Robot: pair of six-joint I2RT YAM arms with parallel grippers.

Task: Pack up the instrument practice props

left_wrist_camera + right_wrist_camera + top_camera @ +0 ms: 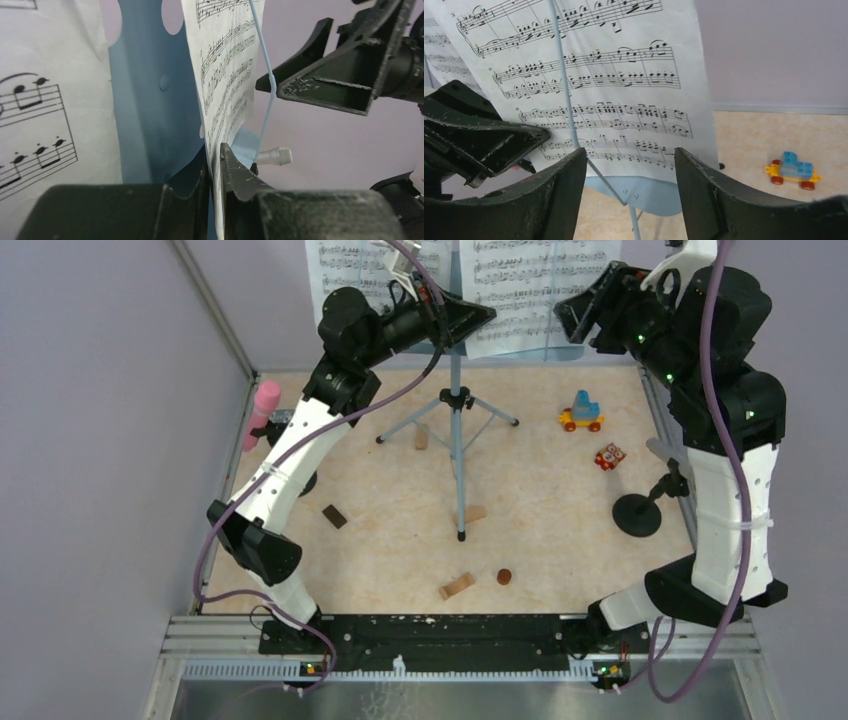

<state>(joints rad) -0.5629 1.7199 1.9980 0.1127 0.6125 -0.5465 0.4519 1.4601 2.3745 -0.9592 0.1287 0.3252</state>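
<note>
Paper tears and bends easily, so we take it low, near the bottom edge. Our left pincer (pixel 214 152) pinches narrowly the sheet-music page (pixel 225 75) standing on the music rack (pixel 145 100); the right pincer (pixel 630 152) gapes wide, empty.

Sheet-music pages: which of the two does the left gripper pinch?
The right-hand page, held at its lower left edge by the left gripper; the left-hand page is outside its fingers.
</note>
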